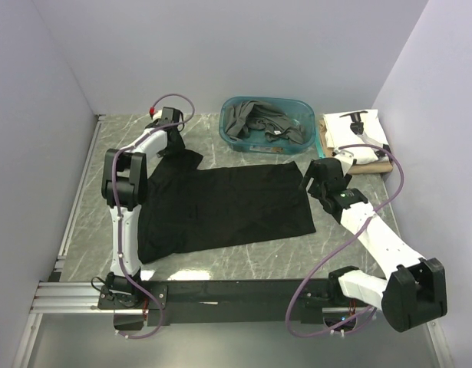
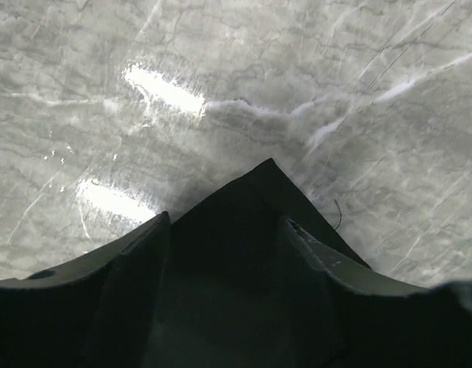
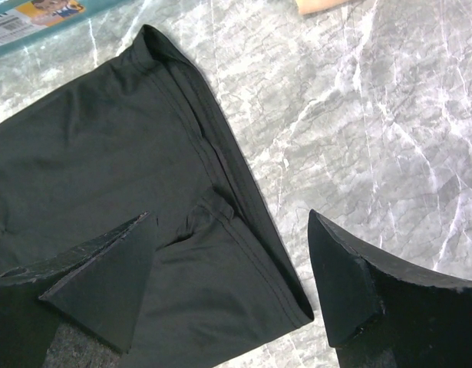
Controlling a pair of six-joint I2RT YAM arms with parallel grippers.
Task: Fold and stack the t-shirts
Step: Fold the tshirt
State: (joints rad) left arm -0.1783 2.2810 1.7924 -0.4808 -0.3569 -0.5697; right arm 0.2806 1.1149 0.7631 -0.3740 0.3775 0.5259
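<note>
From above, the black t-shirt [image 1: 220, 207] lies spread mid-desk [image 1: 251, 253] and the far-edge teal tub [image 1: 266, 148] holds crumpled grey shirts [image 1: 255, 123]; the left wrist view shows the left end effector [image 2: 224, 222] straddling a shirt corner, grip unclear, so it should bite well past the edge; the right wrist view shows the right end effector [image 3: 229, 218] gaping, empty, above the hem corner.

The spread t-shirt [image 1: 220, 207] lies on the table [image 1: 243, 257]. The tub [image 1: 268, 147] stands behind it, with crumpled t-shirts [image 1: 255, 121] inside. A stack of folded t-shirts [image 1: 358, 138] sits behind it to the right. The left gripper [image 1: 170, 149] is at the spread t-shirt's far left corner, the right gripper [image 1: 308, 182] at its far right.
</note>
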